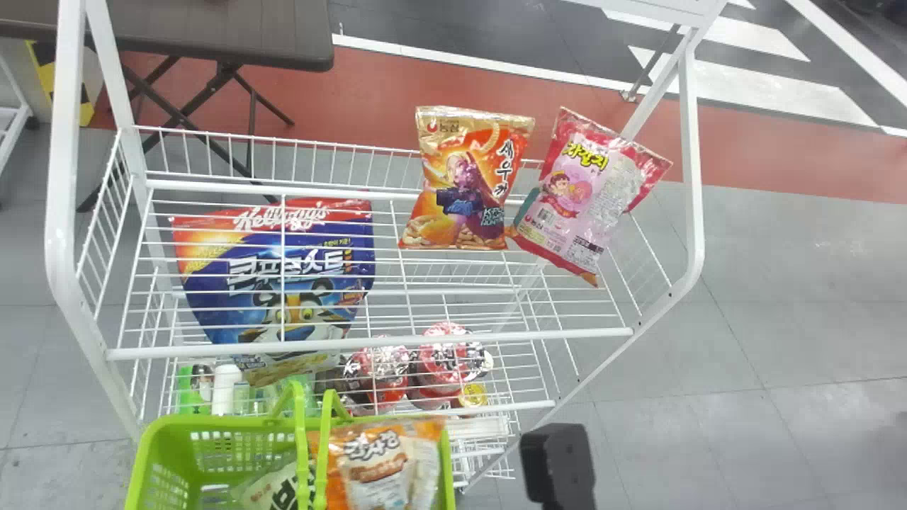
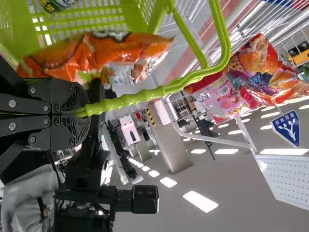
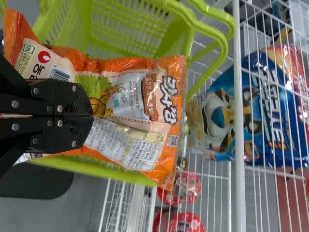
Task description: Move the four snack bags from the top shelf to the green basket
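In the head view, the green basket (image 1: 159,439) is at the lower left with a pale green bag (image 1: 273,489) inside. My right gripper (image 1: 560,464) shows as a black wrist part beside it. An orange snack bag (image 1: 382,460) is over the basket's right side; in the right wrist view my right gripper (image 3: 91,116) is shut on this bag (image 3: 135,96). My left gripper (image 2: 82,113) is shut on the green basket's handle (image 2: 140,96). An orange-red snack bag (image 1: 468,184) and a pink one (image 1: 588,191) stand at the top shelf's right.
The white wire rack (image 1: 368,343) stands beyond the basket. Behind its top wires shows a large blue bag (image 1: 283,276); round red-lidded cups (image 1: 450,354) and small containers (image 1: 227,386) are lower down. A dark table (image 1: 220,35) stands behind the rack at left.
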Motion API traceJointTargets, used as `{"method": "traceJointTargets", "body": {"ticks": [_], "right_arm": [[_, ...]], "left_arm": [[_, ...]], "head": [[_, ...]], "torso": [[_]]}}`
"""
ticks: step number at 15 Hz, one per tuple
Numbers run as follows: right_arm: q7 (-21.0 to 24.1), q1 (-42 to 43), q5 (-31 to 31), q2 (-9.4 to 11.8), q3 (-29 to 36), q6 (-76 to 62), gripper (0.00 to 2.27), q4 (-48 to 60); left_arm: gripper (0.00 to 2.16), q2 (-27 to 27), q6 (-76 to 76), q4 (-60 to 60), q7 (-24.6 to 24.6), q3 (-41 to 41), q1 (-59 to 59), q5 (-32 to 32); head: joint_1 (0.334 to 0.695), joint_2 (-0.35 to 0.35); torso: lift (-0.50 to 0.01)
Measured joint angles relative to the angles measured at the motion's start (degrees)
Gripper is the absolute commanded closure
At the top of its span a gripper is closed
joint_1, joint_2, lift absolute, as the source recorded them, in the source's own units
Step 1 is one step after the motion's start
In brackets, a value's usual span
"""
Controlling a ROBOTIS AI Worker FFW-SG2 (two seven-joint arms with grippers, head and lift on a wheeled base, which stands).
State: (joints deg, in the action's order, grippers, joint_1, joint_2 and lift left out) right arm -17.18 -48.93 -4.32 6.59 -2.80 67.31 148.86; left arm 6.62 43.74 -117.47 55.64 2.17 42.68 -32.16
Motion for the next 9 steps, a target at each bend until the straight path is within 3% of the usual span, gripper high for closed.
{"method": "traceJointTargets", "body": {"ticks": [3, 7, 8, 9], "right_arm": [[1.31, 1.56, 1.08, -0.13, -5.23, -3.61, 2.22, -3.19], [1.75, 3.11, 3.52, -0.03, -11.64, -5.09, 2.15, -7.51], [1.73, 3.19, 3.56, 0.0, -12.12, -6.08, 1.77, -8.35], [1.72, 3.22, 3.46, 0.06, -12.37, -7.49, 1.12, -9.17]], "left_arm": [[1.41, 0.08, 0.0, -0.73, 0.04, 0.09, 0.42, 0.4], [1.41, 0.24, -0.01, -0.99, 0.33, 0.03, 0.41, 0.44], [1.4, 0.24, -0.01, -0.99, 0.35, 0.03, 0.32, 0.44], [1.4, 0.24, -0.01, -0.9, 0.4, 0.03, 0.18, 0.44]], "head": [[0.695, -0.35], [0.695, -0.206], [0.695, -0.19], [0.695, -0.179]], "torso": [[0.0], [0.0], [0.0], [0.0]]}}
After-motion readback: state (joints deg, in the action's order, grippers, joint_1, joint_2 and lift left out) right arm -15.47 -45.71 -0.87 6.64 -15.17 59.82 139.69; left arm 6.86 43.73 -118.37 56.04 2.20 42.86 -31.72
